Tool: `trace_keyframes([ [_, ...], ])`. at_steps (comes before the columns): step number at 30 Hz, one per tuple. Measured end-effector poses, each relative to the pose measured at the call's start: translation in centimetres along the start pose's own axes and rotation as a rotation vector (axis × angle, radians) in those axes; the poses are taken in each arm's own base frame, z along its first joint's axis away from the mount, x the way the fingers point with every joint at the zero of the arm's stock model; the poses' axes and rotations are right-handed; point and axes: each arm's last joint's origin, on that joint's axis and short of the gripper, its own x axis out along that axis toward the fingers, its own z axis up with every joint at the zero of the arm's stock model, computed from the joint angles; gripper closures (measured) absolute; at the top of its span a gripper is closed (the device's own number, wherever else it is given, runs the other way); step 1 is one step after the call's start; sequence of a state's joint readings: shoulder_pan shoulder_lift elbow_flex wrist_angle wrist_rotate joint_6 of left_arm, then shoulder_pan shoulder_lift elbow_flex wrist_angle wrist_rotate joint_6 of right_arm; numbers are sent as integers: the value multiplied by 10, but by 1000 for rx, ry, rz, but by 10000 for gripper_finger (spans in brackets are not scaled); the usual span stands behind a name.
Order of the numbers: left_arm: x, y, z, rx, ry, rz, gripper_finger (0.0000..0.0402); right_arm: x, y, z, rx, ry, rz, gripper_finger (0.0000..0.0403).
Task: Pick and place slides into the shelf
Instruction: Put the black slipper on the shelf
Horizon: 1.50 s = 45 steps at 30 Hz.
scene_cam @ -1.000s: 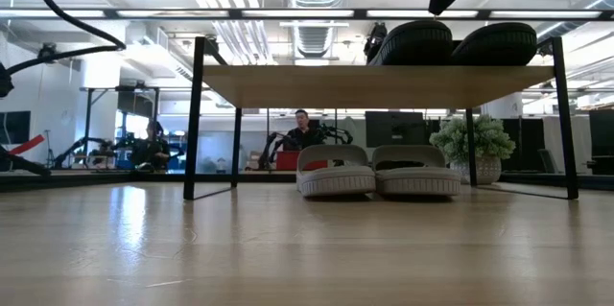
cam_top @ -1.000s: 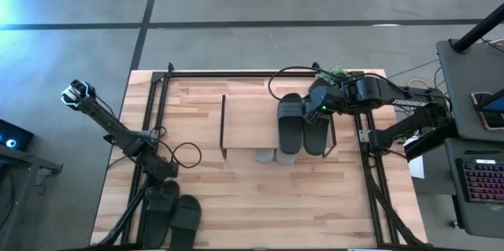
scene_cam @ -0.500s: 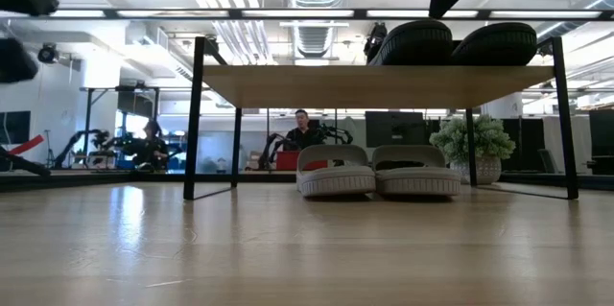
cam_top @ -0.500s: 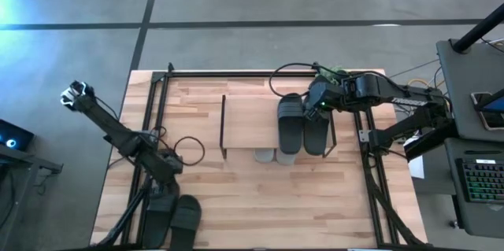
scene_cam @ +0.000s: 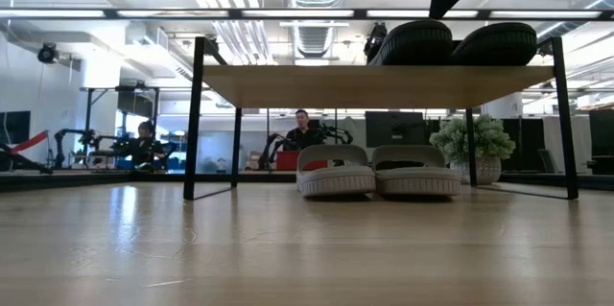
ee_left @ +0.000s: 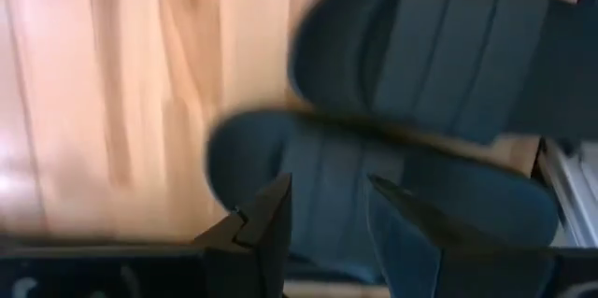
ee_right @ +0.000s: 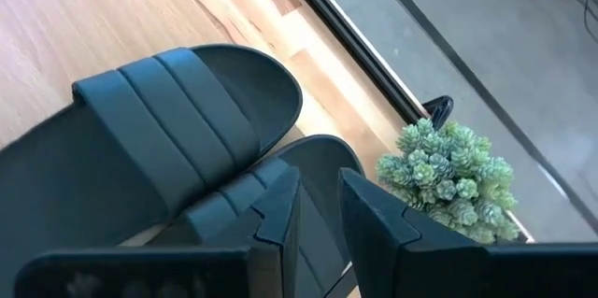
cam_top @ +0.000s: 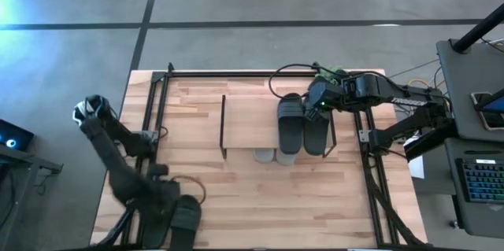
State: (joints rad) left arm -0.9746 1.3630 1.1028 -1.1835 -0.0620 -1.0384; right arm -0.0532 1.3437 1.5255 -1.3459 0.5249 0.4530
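Slides: two black ones (cam_top: 302, 122) lie side by side on the shelf (cam_top: 248, 121) top near its right end, two grey ones (scene_cam: 377, 171) beneath it. The right pincer (ee_right: 316, 206) hovers over the far ends of that pair, fingers only slightly apart. The left arm bends low over the tabletop's (cam_top: 260, 196) near left corner, its pincer (ee_left: 325, 209) apart above the black pair (cam_top: 175, 218) there, seemingly not touching. The right wrist view shows a small plant (ee_right: 447, 178).

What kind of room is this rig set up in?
Probably a robotics lab or open workshop: exposed ceiling ducts, a seated person at benches behind the light wooden shelf, and another robot arm farther back.
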Motion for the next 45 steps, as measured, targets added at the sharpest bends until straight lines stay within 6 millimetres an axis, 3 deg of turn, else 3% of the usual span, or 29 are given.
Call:
trace_keyframes([
  [5, 5, -32, -24, -103, 44, 64, 282, 0, 1, 2, -36, -16, 6, 335],
  [12, 21, -54, -23, -113, 63, 134, 282, 0, 2, 4, -48, -38, 16, 335],
  [19, 41, -61, -23, -177, 92, 270, 282, 0, 2, 4, -71, -38, 14, 335],
  [32, 33, -75, -24, -161, 74, 212, 282, 0, 2, 4, -76, -36, 14, 335],
  [45, 62, -76, -26, -213, 94, 420, 281, 0, 2, 4, -76, -36, 13, 335],
])
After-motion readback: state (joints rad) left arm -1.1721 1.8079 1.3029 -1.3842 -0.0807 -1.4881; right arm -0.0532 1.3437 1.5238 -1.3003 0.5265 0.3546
